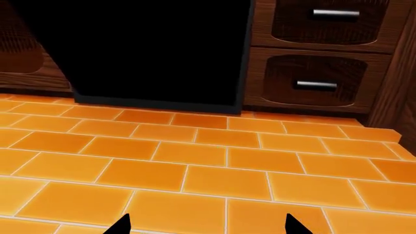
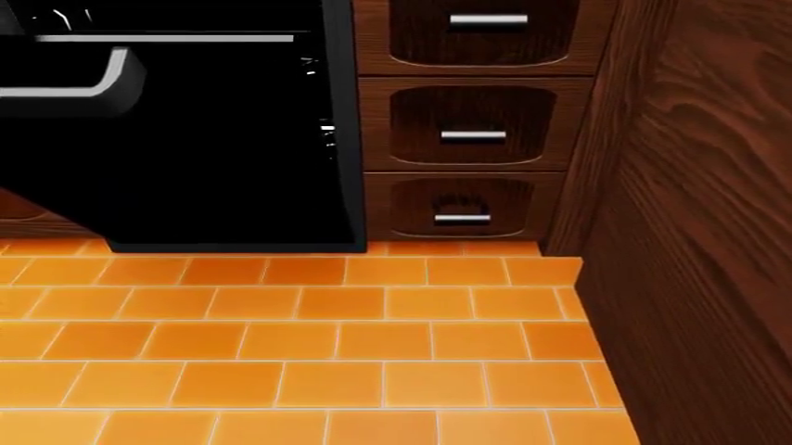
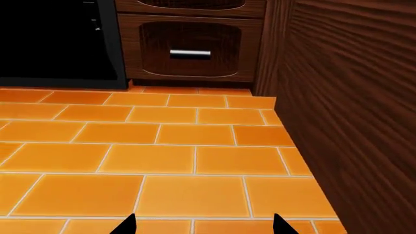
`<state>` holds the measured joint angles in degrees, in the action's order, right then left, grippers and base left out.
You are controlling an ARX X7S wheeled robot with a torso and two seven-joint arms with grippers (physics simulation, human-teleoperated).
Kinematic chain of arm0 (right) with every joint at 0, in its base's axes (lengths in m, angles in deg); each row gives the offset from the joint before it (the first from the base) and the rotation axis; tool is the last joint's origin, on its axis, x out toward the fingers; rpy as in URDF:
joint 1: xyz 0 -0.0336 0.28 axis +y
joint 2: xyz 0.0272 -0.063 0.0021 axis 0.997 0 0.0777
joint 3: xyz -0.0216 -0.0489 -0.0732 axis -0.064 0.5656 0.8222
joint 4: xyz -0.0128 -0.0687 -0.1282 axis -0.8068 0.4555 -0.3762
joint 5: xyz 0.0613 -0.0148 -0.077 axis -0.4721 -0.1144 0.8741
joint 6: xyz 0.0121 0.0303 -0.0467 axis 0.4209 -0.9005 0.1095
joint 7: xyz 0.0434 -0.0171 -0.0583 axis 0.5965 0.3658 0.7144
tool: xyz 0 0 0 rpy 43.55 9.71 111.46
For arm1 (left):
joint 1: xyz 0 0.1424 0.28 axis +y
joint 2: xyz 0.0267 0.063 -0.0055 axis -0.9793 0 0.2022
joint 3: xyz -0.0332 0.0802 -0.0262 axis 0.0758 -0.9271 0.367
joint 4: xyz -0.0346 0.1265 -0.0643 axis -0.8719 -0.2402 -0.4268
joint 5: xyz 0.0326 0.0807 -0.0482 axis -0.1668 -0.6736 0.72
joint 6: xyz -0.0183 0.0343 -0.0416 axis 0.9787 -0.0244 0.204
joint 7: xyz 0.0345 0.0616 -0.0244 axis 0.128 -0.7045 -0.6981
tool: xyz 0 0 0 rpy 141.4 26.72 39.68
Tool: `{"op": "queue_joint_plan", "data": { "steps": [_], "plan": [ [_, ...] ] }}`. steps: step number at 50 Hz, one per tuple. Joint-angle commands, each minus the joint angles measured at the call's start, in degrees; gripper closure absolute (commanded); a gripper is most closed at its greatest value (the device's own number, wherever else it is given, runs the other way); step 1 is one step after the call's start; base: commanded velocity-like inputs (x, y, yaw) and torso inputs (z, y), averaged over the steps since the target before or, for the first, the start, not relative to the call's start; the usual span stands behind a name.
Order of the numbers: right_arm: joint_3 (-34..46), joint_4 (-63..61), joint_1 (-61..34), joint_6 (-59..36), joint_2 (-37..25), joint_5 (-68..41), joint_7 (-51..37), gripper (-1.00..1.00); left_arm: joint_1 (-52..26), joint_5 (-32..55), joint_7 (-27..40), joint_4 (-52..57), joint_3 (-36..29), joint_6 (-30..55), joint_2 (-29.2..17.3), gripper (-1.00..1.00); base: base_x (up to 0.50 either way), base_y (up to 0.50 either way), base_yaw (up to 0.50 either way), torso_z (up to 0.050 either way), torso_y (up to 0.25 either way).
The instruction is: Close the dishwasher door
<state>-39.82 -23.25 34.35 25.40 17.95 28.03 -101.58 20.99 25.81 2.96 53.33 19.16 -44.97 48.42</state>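
Hanging open, dishwasher door [image 2: 185, 158] beyond jaws

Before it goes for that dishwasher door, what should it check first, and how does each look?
1. Dishwasher door in sight: ok, black panel ahead.
2. Bar handle visible: ok, partly cut off in the head view.
3. Orange tile floor free of obstacles: ok.
4. Left claw open: ok, tips apart, holding nothing.
5. Right claw open: ok, tips apart.
6. How far the door hangs open: cannot tell.
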Motion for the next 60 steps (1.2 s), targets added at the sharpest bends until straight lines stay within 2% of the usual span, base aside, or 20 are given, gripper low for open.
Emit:
{"op": "queue_joint_plan", "data": {
  "steps": [1,60],
  "plan": [
    [0.18,-0.05,0.0,-0.02,-0.13,-0.02,-0.19,-1.0,-0.06,0.0,0.24,-0.16,-0.22,-0.13,-0.11,-1.0,0.0,0.15,0.0,0.0,0.0],
    [1.07,0.31,-0.36,0.3,-0.69,-0.37,-0.91,-1.0,-0.51,0.29,1.29,-0.5,-1.32,-0.51,-0.71,-1.0,0.0,0.14,0.0,0.0,0.0]
  ]
}}
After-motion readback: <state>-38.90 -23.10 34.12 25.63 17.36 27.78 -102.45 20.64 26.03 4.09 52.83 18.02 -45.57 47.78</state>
